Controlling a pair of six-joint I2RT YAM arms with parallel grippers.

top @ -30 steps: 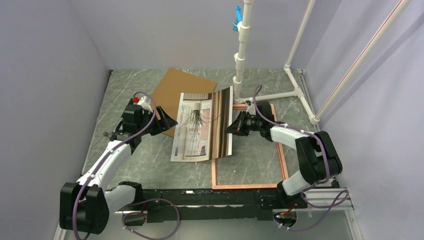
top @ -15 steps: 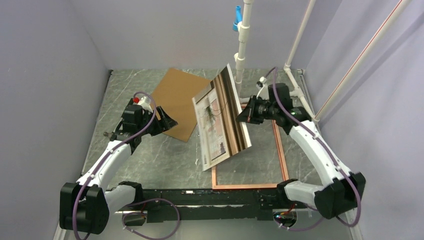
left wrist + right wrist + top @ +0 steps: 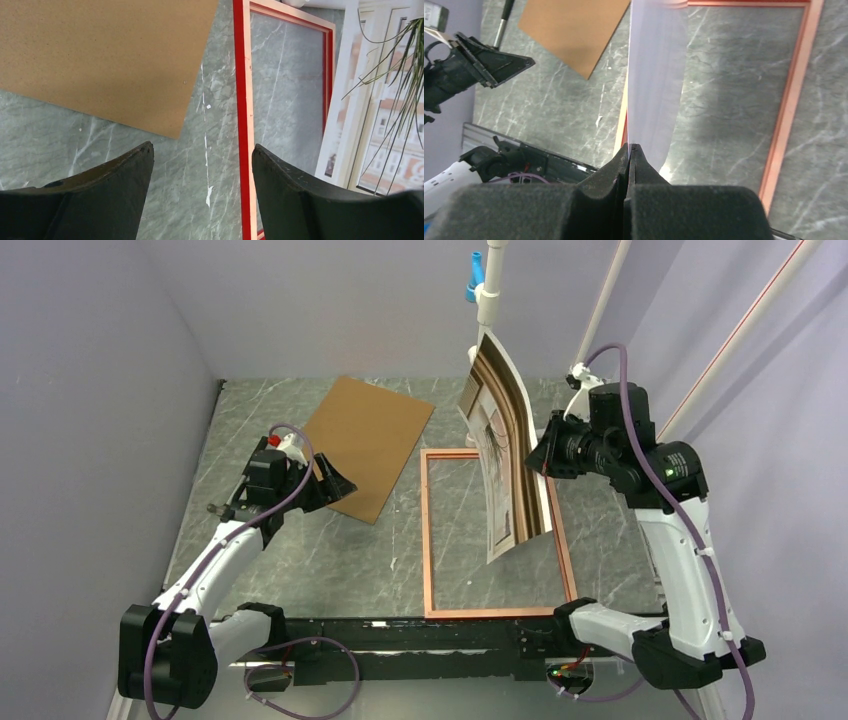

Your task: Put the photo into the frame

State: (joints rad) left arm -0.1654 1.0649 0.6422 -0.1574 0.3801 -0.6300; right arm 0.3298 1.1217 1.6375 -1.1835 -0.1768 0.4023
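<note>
Photo (image 3: 508,465) is held up off the table (image 3: 250,420) by its right-hand edge, clamped between the right jaws, which are pressed together on the paper. In the right wrist view the thin edge is seen pinched between the two black pads, with the plain white back (image 3: 656,75) running away from the camera. The sheet is stood nearly on edge and is bowed along its length. The printed side, with the spiky plant and brown curtains (image 3: 380,100), is turned toward the left arm. The top end is raised in front of the white pipe stand (image 3: 487,300); the bottom end hangs over the right part of the frame (image 3: 427,540). Whether the bottom corner touches the table cannot be told.

The frame is laid flat on the table in front of the right arm, nothing seated in its opening. A copper-orange face (image 3: 791,100) is seen from above, a bright red side (image 3: 241,100) from the left wrist.

A brown backing board (image 3: 365,440) is laid flat on the table to the left of the frame and further back, apart from it (image 3: 100,50).

Left jaws are spread apart with nothing between them, held above the near edge of the board, well apart from the photo.
</note>
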